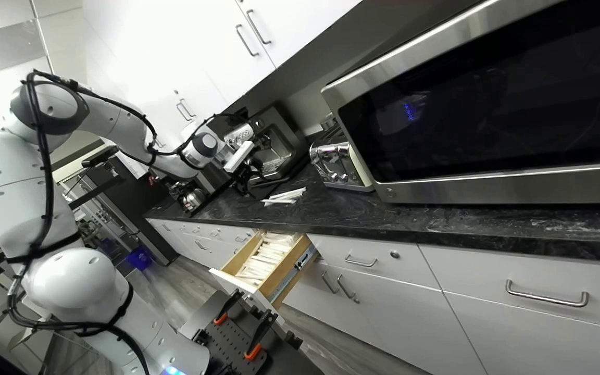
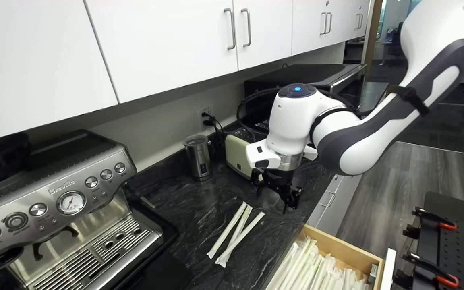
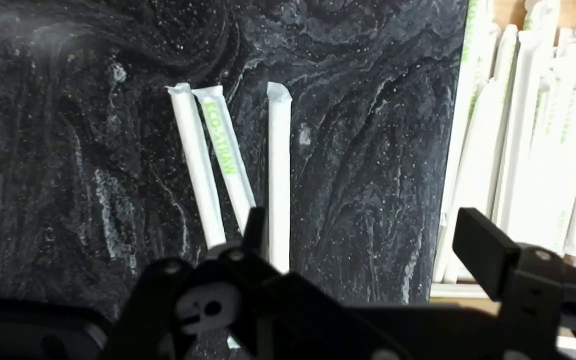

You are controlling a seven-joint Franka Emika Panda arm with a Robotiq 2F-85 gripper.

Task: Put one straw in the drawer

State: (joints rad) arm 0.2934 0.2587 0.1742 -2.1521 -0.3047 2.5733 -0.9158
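Observation:
Three white paper-wrapped straws lie on the dark counter: a left straw (image 3: 198, 165), a middle straw (image 3: 225, 155) with green print, and a right straw (image 3: 279, 175). They also show in both exterior views, as a small group (image 1: 285, 195) and as separate straws (image 2: 241, 239). The narrow drawer (image 1: 286, 263) is pulled open; its pale wood wall (image 2: 346, 250) shows, with several wrapped straws inside. My gripper (image 3: 368, 240) is open and empty above the counter. In the wrist view its left finger overlaps the straws' lower part and its right finger overlaps the drawer. It also shows in an exterior view (image 2: 274, 196).
A silver coffee machine (image 2: 71, 201) stands beside the straws on the counter (image 2: 191, 209). A metal jug (image 2: 198, 157) and a cream toaster (image 2: 238, 155) stand along the wall. A large microwave (image 1: 487, 114) is farther along. A black perforated platform (image 1: 227, 333) is near the drawer front.

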